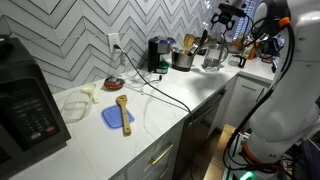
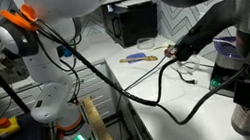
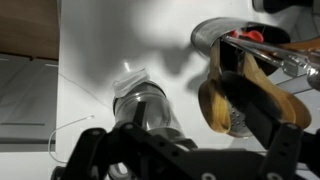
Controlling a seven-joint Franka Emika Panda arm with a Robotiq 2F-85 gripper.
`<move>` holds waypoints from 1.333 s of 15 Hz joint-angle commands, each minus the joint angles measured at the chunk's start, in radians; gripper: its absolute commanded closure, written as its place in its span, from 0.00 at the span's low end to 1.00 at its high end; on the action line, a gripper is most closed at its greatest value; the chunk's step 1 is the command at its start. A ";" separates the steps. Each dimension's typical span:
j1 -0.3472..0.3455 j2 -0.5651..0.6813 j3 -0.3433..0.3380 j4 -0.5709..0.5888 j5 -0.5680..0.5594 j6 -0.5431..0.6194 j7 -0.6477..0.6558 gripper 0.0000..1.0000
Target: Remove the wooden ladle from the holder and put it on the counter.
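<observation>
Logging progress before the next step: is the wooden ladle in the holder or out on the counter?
In: the wooden ladle stands in the holder, leaning over its rim in the wrist view.

opposite-end exterior views of the counter (image 1: 92,142); wrist view overhead, close

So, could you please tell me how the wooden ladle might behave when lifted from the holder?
The wooden ladle looks stiff and light, so it should lift without flexing. Crowded among other utensils in the shiny holder, it may snag them or tip it.
</observation>
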State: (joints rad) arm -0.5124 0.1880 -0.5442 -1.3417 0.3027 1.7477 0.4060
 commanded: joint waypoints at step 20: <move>-0.090 0.220 0.055 0.253 0.008 -0.030 0.121 0.00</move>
State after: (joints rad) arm -0.6069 0.3903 -0.4845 -1.1013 0.3293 1.7312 0.5107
